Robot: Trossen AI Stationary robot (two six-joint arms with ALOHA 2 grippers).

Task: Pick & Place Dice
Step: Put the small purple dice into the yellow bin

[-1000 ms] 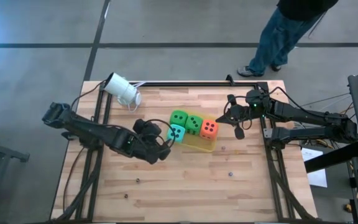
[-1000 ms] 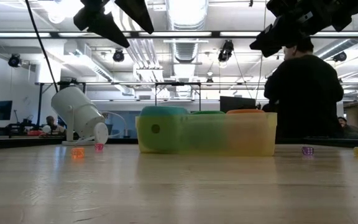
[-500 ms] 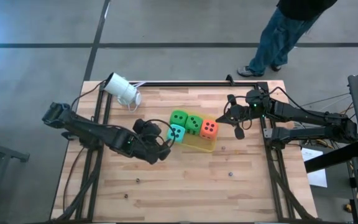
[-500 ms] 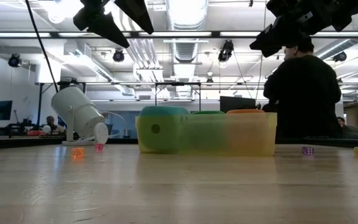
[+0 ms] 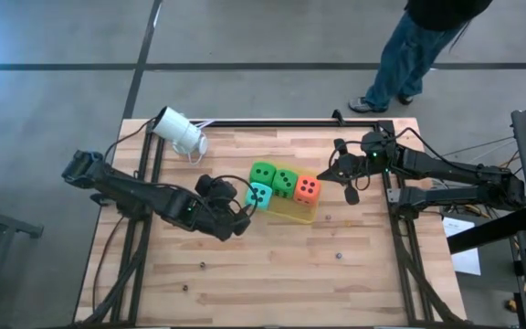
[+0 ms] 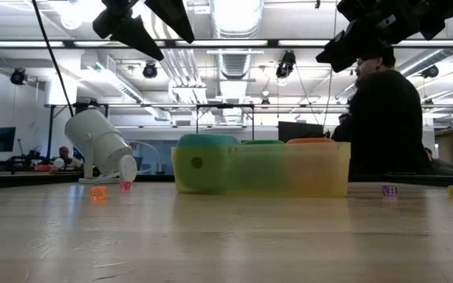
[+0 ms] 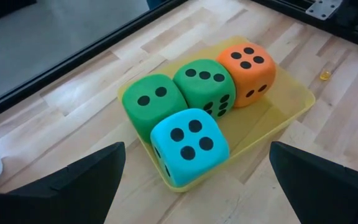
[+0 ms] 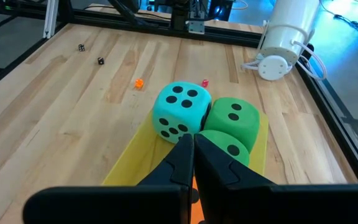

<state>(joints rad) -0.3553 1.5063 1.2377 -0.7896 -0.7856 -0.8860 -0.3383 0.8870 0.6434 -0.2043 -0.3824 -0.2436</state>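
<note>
1. Table point(image 5: 272, 274): light wood planks, dark frame rails down both sides
2. Person point(image 6: 384, 126) stands beyond the table's far edge, legs at 1 o'clock in the high view
3. White camera point(image 5: 179, 131) lies at 10 o'clock on the table, well apart from the tray
4. Yellow tray point(image 7: 291, 109) near table centre holds all four dice, packed touching
5. Green die point(image 5: 263, 174) and second green die point(image 5: 286, 180) in the far row, orange die point(image 5: 307, 189) at the 3 o'clock end, teal die point(image 5: 259, 195) at the 8 o'clock corner
6. Left gripper point(image 5: 241, 219) at 8 o'clock of the tray, raised, jaws spread wide, empty
7. Right gripper point(image 5: 342, 174) at 3 o'clock of the tray, raised, fingers point(image 8: 194, 165) clenched together, holding nothing
8. Tiny dice point(image 6: 98, 192) scattered on the wood
</note>
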